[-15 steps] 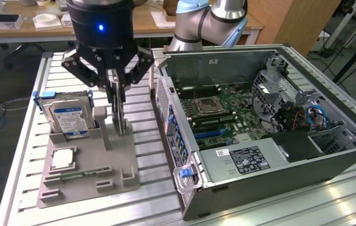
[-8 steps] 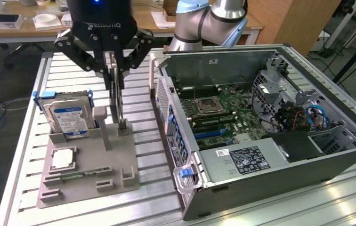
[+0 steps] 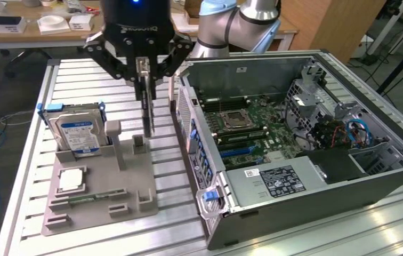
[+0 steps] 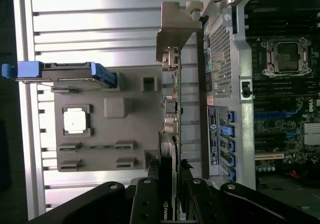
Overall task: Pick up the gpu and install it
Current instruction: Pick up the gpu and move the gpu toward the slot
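Note:
My gripper (image 3: 144, 74) is shut on the gpu (image 3: 146, 106). The card hangs edge-on, thin and upright, with its silver bracket facing the camera. Its lower end is well above the table, over the gap beside the grey holder tray (image 3: 102, 181). In the wrist view the gpu (image 4: 171, 114) runs away from the black fingers (image 4: 149, 196), ending in its bent metal bracket (image 4: 176, 22). It hangs between the tray and the rear wall of the open computer case (image 3: 294, 133). The motherboard (image 3: 251, 128) lies exposed inside the case.
On the tray stand a silver hard drive with a blue label (image 3: 80, 133), a square processor chip (image 3: 71, 180) and a slim green memory stick (image 4: 92, 146). The case's rear panel (image 4: 222, 84) is right beside the card. Everything rests on a ribbed aluminium table (image 3: 24, 160).

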`<state>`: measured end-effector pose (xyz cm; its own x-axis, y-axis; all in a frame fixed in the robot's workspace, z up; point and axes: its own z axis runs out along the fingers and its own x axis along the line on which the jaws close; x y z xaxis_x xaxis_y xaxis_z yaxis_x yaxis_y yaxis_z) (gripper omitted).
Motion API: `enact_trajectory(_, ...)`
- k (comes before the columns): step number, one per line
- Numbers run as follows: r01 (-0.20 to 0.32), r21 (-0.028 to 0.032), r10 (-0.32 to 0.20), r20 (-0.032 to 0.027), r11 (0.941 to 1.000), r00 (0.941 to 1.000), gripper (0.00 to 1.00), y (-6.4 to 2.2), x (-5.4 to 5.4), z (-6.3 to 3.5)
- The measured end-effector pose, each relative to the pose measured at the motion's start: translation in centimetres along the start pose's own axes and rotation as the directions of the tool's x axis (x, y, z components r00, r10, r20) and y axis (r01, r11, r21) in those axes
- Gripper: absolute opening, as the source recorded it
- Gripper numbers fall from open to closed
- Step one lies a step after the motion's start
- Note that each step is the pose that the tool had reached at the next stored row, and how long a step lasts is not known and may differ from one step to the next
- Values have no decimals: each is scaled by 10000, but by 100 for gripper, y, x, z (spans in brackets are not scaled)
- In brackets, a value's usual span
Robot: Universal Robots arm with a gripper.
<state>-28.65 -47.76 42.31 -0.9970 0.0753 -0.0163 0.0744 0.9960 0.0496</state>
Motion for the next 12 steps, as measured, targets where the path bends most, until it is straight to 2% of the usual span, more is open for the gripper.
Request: enact_trajectory(12,59,-2,-59,-8,10000,10000,26,40,-544,11)
